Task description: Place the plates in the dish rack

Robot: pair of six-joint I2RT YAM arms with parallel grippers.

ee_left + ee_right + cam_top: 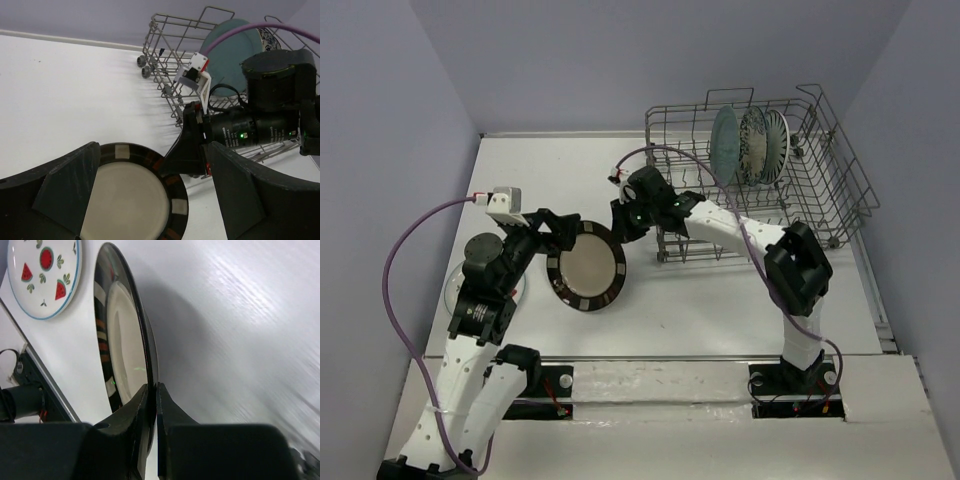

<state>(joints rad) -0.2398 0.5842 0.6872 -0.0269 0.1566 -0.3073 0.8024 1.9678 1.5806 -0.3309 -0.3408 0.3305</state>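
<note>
- The right claw (153,391) is pressed together on the thin rim of the brown-rimmed plate (586,266), one dark finger on each face.
- That plate is round, with a matte cream centre and a dark glossy band broken by cream and rust-coloured blocks. It is tilted up on edge above the tabletop (720,300), between the two arms and just left of the dish rack (820,180). Whether its lower rim touches the surface cannot be told.
- The left claw (152,150) is spread wide, its broad, wedge-shaped black fingers (65,192) flanking the plate's face without closing on it.
- The dish rack is a rectangular basket of thin grey wire with upright tines and raised loop handles. It sits at the far right of the tabletop.
- Three plates stand upright in its back row, side by side: the teal plate (724,145), the blue-floral plate (754,147) and the striped plate (778,140).
- The white plate (45,275), smooth with a blue edge and small watermelon marks, lies flat on the tabletop beneath the left arm.
</note>
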